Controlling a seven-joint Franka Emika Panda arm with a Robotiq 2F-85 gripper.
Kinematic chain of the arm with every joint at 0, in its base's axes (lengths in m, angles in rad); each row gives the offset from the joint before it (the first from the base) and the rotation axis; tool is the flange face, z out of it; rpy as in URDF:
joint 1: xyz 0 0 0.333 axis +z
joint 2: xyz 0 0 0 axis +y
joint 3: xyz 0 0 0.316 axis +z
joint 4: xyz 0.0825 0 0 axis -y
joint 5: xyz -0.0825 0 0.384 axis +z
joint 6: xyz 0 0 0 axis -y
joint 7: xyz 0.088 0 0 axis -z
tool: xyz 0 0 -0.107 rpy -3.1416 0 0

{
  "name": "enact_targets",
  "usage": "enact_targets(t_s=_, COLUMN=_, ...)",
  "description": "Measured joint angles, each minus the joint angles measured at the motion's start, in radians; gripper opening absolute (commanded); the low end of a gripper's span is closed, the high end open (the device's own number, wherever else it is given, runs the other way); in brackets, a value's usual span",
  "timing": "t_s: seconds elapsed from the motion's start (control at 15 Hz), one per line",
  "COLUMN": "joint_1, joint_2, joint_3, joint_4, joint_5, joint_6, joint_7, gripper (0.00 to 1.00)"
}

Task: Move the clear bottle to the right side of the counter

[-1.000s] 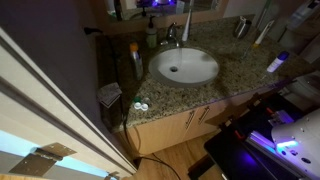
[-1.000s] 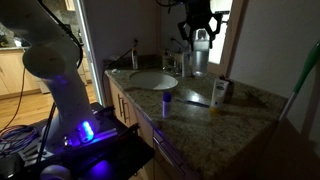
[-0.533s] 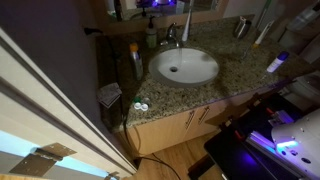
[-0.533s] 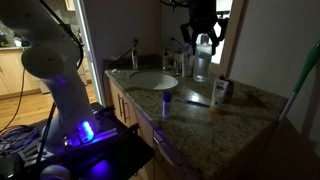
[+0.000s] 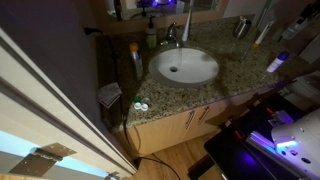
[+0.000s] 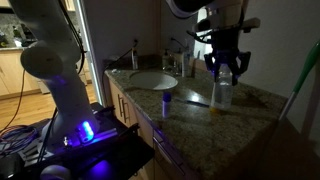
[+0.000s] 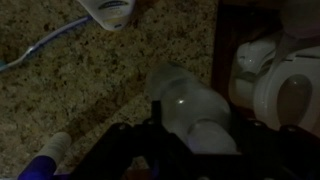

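My gripper [image 6: 225, 68] is shut on the clear bottle [image 6: 224, 93], gripping it near the top. The bottle hangs upright just above the granite counter [image 6: 190, 118], to the right of the sink [image 6: 152, 80]; I cannot tell whether its base touches the counter. In the wrist view the bottle [image 7: 188, 108] fills the middle and sits between my dark fingers, with my gripper [image 7: 195, 142] at the bottom edge. Below it lies speckled counter [image 7: 90, 90] close to its right-hand edge. In an exterior view from above, the gripper and bottle are not clearly visible.
A toothbrush [image 7: 40, 50] and a white tube [image 7: 110, 10] lie on the counter near the bottle. A small blue-capped bottle [image 6: 167, 101] stands by the front edge. A toilet [image 7: 285, 85] sits beyond the counter's end. Sink [image 5: 184, 66], faucet [image 5: 172, 33] and soap bottles [image 5: 151, 36] are at the other end.
My gripper has carried the clear bottle from high above the back of the counter near the sink rightward and down, to just over the counter's right part.
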Motion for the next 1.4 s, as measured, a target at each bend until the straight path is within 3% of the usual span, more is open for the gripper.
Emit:
enact_targets(t_s=0.07, joint_1=0.004, joint_2=0.038, joint_3=-0.003, joint_4=0.023, joint_5=0.025, joint_6=-0.002, joint_7=0.002, gripper=0.63)
enact_targets(t_s=0.13, joint_1=0.007, joint_2=0.063, joint_3=-0.004, joint_4=0.041, joint_5=0.037, joint_6=-0.003, joint_7=0.003, gripper=0.38)
enact_targets(t_s=0.4, joint_1=0.026, joint_2=0.088, joint_3=-0.016, joint_4=0.051, joint_5=0.029, joint_6=-0.006, joint_7=0.016, gripper=0.38)
enact_targets(t_s=1.0, joint_1=0.090, joint_2=0.281, joint_3=-0.041, joint_4=0.095, joint_5=0.049, joint_6=0.084, joint_7=0.135, gripper=0.38)
enact_targets(t_s=1.07, joint_1=0.096, joint_2=0.296, joint_3=-0.054, joint_4=0.106, joint_5=0.052, joint_6=0.089, joint_7=0.135, gripper=0.88)
enact_targets(t_s=1.13, joint_1=0.105, joint_2=0.307, joint_3=-0.070, joint_4=0.117, joint_5=0.054, joint_6=0.089, joint_7=0.135, gripper=0.88)
enact_targets(t_s=1.27, joint_1=0.110, joint_2=0.317, joint_3=-0.078, joint_4=0.126, joint_5=0.058, joint_6=0.088, joint_7=0.134, gripper=1.00)
enact_targets(t_s=1.4, joint_1=0.115, joint_2=0.316, joint_3=-0.078, joint_4=0.127, joint_5=0.080, joint_6=0.087, joint_7=0.128, gripper=1.00)
